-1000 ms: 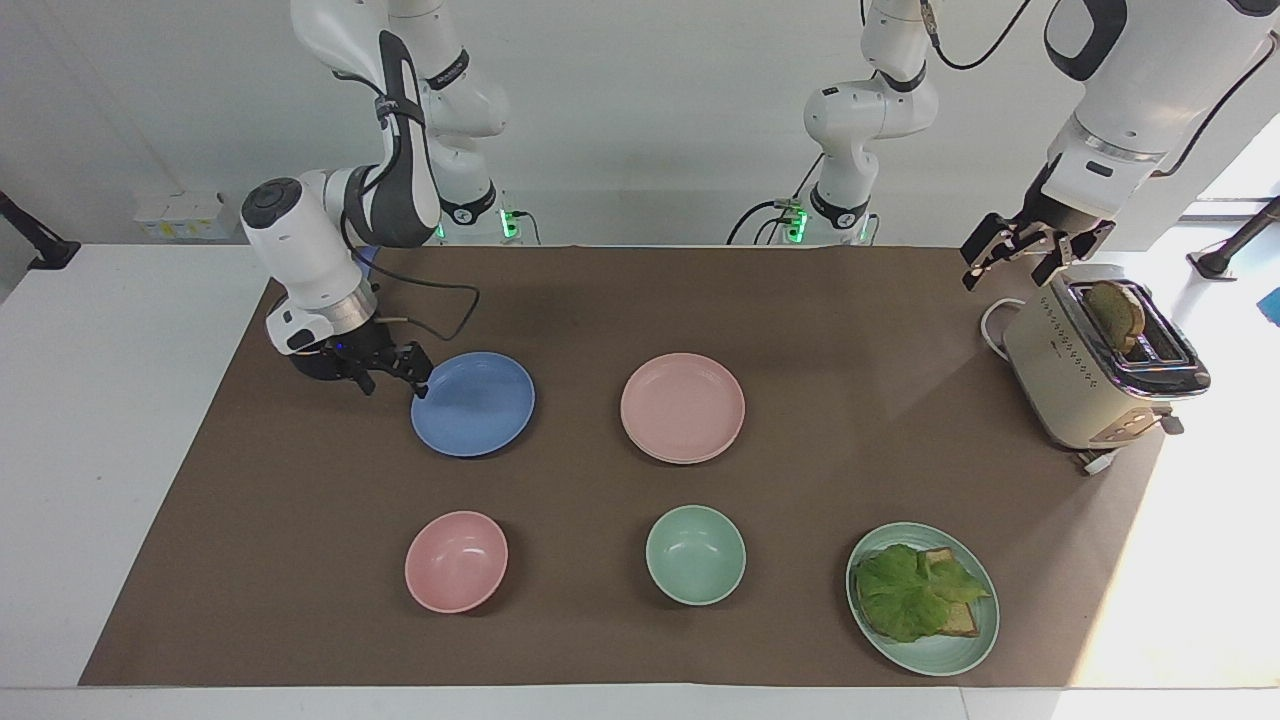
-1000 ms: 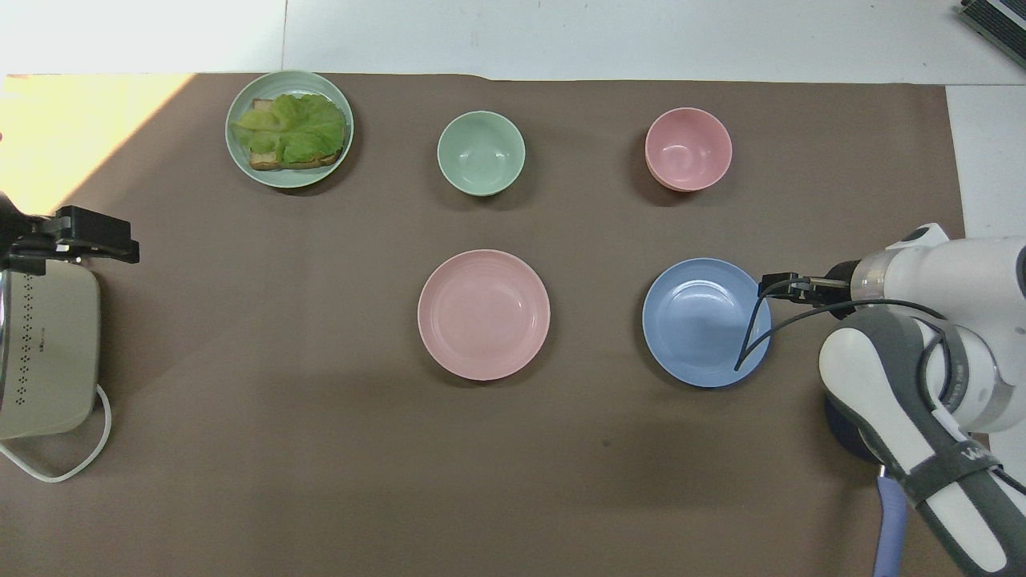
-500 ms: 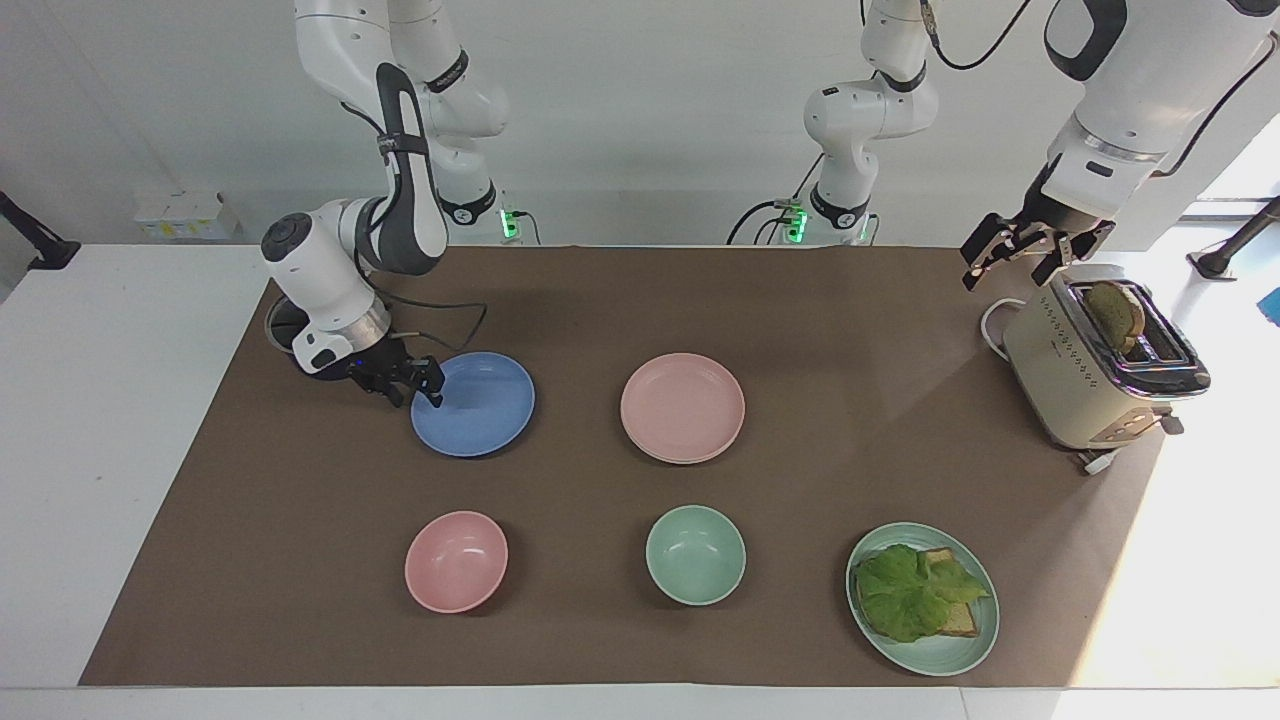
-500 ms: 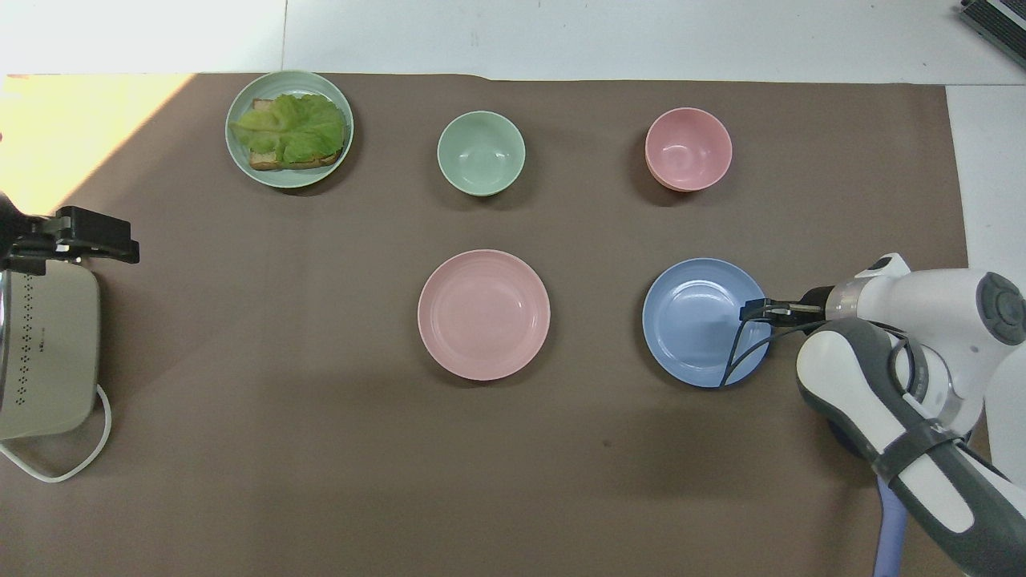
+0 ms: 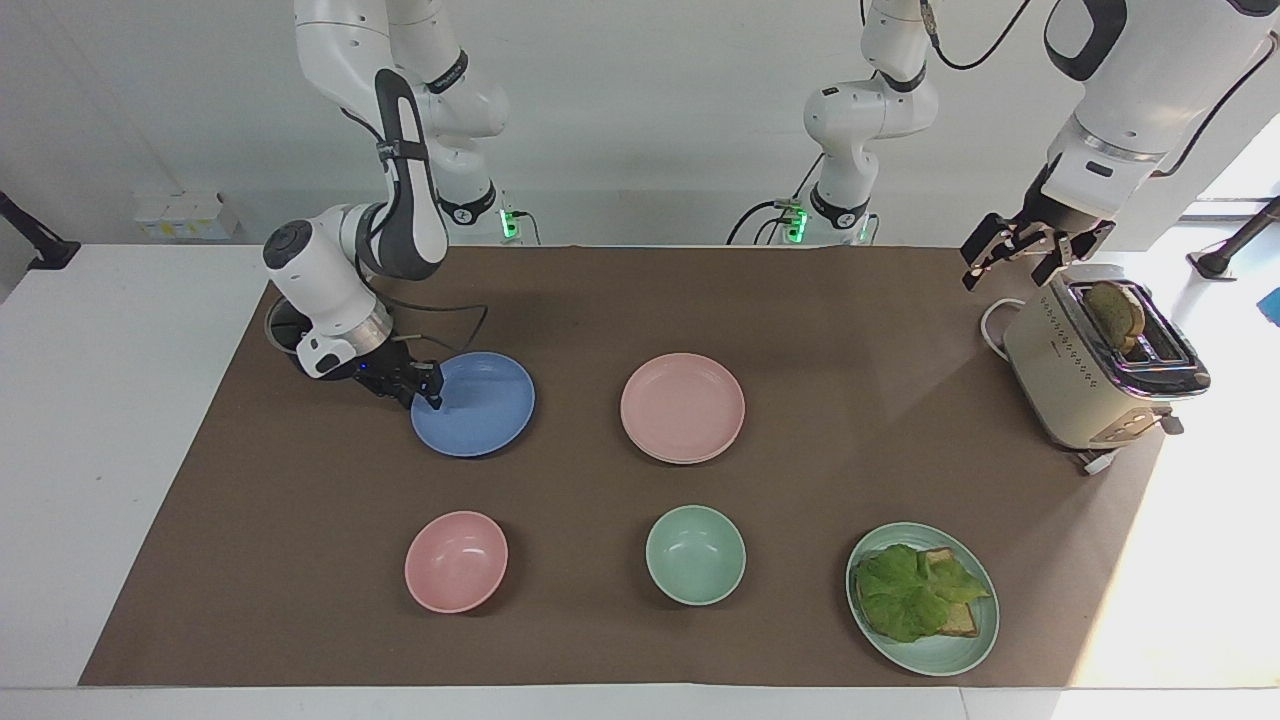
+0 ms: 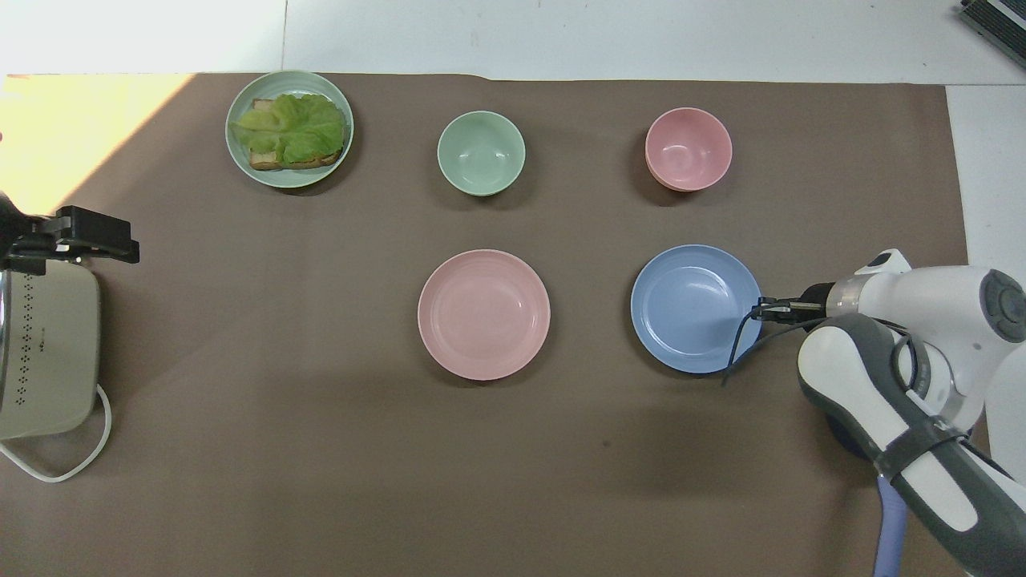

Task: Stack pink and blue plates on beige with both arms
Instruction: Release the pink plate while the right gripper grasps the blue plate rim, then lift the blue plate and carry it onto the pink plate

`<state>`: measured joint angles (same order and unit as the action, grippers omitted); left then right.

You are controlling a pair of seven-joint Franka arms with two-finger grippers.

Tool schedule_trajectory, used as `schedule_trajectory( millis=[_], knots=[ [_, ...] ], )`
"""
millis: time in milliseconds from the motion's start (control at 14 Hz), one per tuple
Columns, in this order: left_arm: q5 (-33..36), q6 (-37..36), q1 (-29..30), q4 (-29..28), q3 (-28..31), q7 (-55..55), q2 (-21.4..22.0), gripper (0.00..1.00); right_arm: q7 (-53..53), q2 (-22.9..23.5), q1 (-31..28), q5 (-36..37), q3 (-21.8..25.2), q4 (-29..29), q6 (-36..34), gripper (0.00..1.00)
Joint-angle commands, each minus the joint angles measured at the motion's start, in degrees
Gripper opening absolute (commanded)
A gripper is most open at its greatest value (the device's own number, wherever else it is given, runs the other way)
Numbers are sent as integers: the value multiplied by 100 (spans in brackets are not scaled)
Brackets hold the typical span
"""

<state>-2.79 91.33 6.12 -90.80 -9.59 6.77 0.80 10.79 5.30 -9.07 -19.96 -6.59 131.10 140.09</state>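
The blue plate (image 5: pixel 480 405) (image 6: pixel 693 308) lies toward the right arm's end of the brown mat. My right gripper (image 5: pixel 428 390) (image 6: pixel 758 308) points almost straight down and is shut on the blue plate's rim. The pink plate (image 5: pixel 682 405) (image 6: pixel 483 313) rests at the mat's middle, and a thin second rim shows under its edge. I cannot make out the beige plate apart from that. My left gripper (image 5: pixel 1015 262) (image 6: pixel 92 240) hangs open in the air over the toaster's end, holding nothing.
A cream toaster (image 5: pixel 1090 370) (image 6: pixel 44 353) with a bread slice stands at the left arm's end. Farther from the robots sit a pink bowl (image 5: pixel 456 560), a mint-green bowl (image 5: pixel 695 554) and a green plate (image 5: pixel 960 650) with lettuce and toast.
The right gripper came down onto the blue plate's rim and closed on it. In the overhead view the plate has shifted slightly away from the right arm. The left arm has not moved.
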Motion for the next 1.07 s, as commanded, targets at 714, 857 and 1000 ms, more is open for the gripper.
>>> schedule_trajectory(
  millis=[714, 857, 1000],
  knots=[
    [112, -255, -815, -78, 950, -70, 113, 100, -3159, 172, 2109, -377, -80, -981, -28, 0],
    [112, -397, -771, -69, 950, -53, 114, 100, -3687, 445, 2601, -386, -80, -973, 394, 0],
    [112, -397, -727, -69, 950, -53, 114, 100, -4056, 647, 2935, -394, -80, -973, 676, 0]
  ],
)
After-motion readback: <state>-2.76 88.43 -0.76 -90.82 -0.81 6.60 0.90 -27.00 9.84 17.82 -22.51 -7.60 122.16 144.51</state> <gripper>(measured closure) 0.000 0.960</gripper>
